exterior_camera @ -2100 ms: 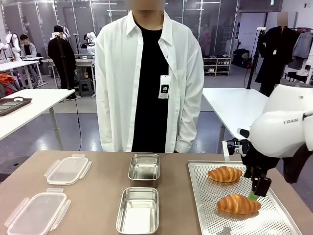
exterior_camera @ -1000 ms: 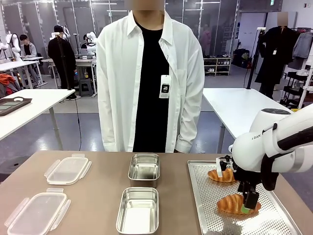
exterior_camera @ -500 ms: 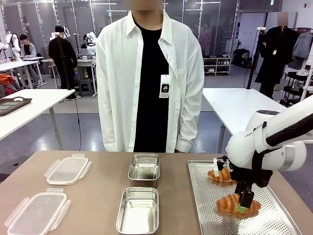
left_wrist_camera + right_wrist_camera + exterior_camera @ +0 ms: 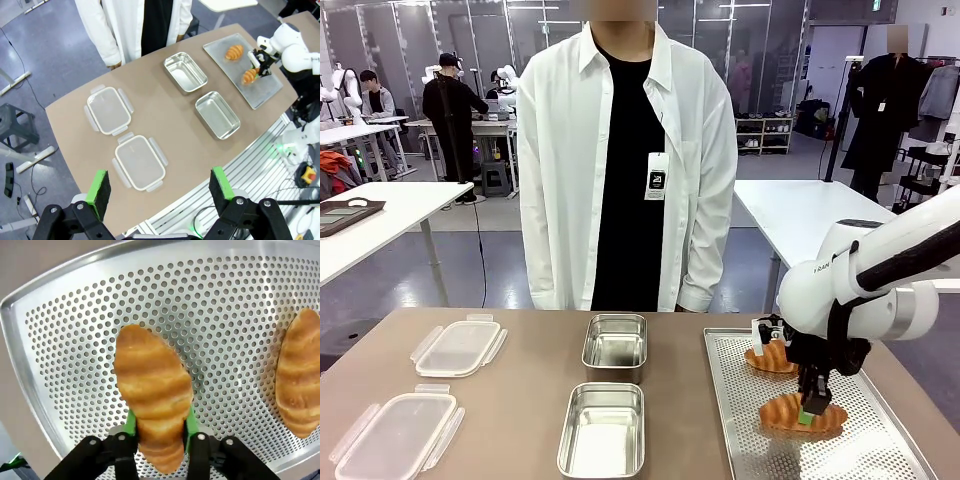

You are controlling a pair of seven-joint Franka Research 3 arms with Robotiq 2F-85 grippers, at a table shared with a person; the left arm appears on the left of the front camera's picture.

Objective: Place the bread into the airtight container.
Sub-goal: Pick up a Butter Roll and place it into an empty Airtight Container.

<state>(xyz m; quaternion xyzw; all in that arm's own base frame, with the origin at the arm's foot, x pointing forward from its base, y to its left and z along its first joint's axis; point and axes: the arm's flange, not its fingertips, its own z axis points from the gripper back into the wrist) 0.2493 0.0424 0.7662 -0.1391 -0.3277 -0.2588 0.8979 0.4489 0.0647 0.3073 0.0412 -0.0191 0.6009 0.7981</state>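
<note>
Two croissants are the bread, on a perforated metal tray (image 4: 885,448). My right gripper (image 4: 812,412) is shut on the near croissant (image 4: 785,415), low over the tray. In the right wrist view its green pads (image 4: 131,424) squeeze that croissant (image 4: 152,385) on both sides. The far croissant (image 4: 768,358) lies loose behind it. Two open steel containers (image 4: 605,428) (image 4: 615,342) stand at the table's middle. My left gripper (image 4: 160,187) hangs open high above the table with nothing between its fingers.
Two clear plastic lids (image 4: 395,435) (image 4: 458,347) lie on the left of the table. A person in a white shirt stands at the far edge, hands down. The tray (image 4: 225,315) has bare room around the held croissant.
My right gripper has come down and a little left onto the near croissant, and its fingers have shut on it. The containers and lids have not moved.
</note>
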